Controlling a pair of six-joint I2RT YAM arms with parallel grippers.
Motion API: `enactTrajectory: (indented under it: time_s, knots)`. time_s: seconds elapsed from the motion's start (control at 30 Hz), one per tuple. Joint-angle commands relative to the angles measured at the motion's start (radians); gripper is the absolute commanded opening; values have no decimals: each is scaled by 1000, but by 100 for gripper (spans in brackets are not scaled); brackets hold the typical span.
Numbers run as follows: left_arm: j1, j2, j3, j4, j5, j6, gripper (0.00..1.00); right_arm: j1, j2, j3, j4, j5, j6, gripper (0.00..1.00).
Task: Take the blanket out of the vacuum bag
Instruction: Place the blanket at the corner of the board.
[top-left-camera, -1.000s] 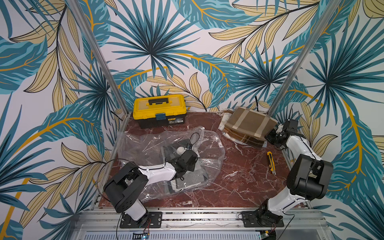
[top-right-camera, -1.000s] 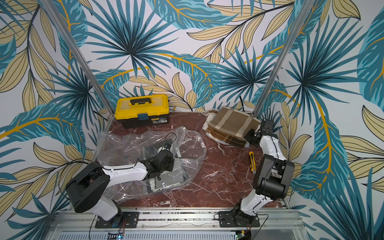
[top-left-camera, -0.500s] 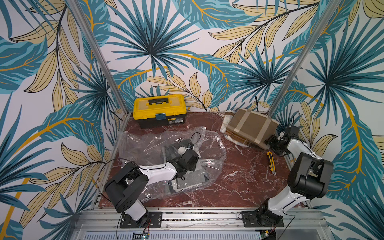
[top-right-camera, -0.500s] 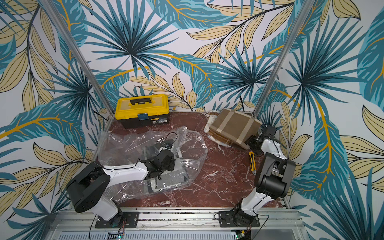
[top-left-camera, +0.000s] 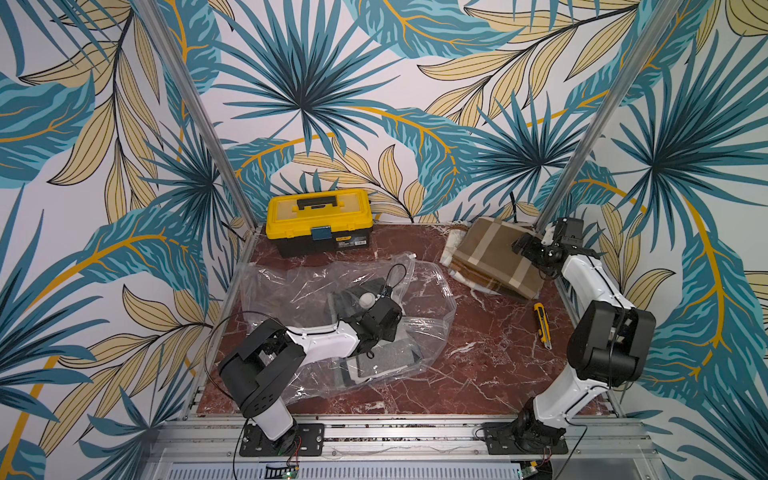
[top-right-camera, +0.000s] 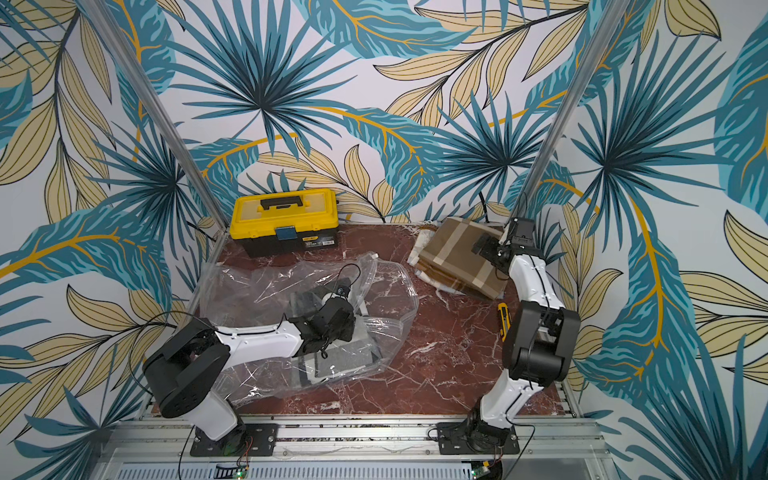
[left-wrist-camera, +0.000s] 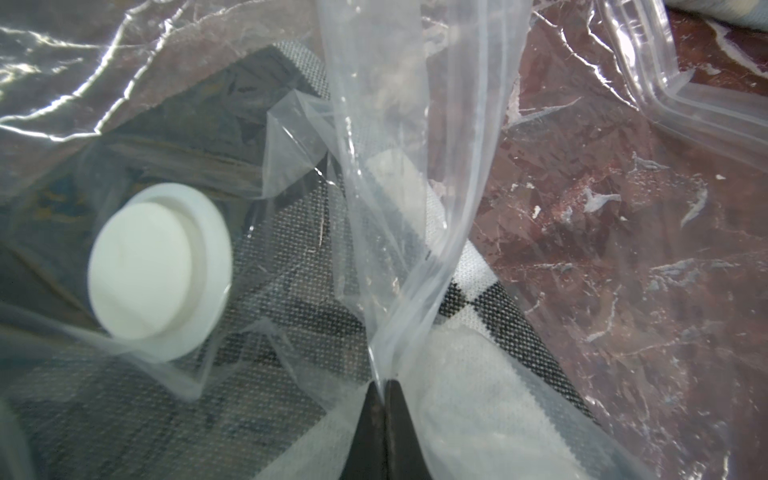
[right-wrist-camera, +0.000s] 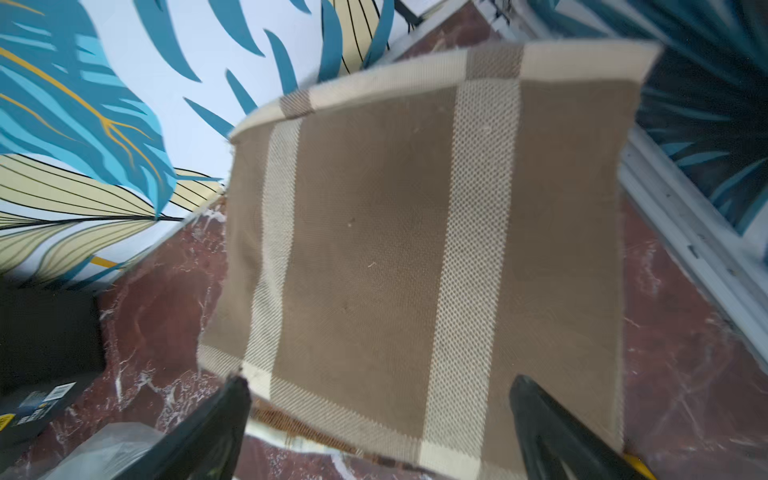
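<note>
On the red-brown marble tabletop (top-left-camera: 478, 374), the yellow-lidded black plastic toolbox (top-left-camera: 319, 222) stands at the rear left. Before it, across the left and middle, lies the large crinkly clear plastic vacuum bag (top-left-camera: 291, 286), with a folded grey-and-white woven blanket (top-left-camera: 374, 365) inside. The bag's round white valve (left-wrist-camera: 160, 270) sits over that blanket, just beside the left gripper (left-wrist-camera: 384, 386). The folded brown-and-cream checked blanket (top-left-camera: 490, 257) lies in the rear right corner, the right gripper (right-wrist-camera: 378, 380) above its right edge. The small yellow utility knife (top-left-camera: 542, 325) lies before it, near the table's right edge.
</note>
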Motion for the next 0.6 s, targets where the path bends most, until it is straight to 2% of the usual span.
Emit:
enactTrajectory:
  time_s: [0.0, 0.1, 0.2, 0.33, 0.47, 0.57]
  knots:
    - [-9, -52, -15, -20, -4, -6, 0, 9, 86, 15, -102, 17, 20, 99]
    - [-8, -65, -18, -23, -9, -1, 0, 11, 153, 43, -156, -8, 16, 99]
    - [-8, -70, -11, -26, -7, 8, 0, 15, 145, 18, -140, -1, 4, 99]
    - [-8, -100, -4, -14, 0, 41, 0, 38, 11, -67, -39, -9, -21, 99]
    - [-5, -147, 7, -15, -6, 93, 0, 142, -159, -119, -13, 8, -86, 100]
    - [10, -183, 11, -39, 13, 124, 0, 223, -216, -133, -33, -26, -86, 99]
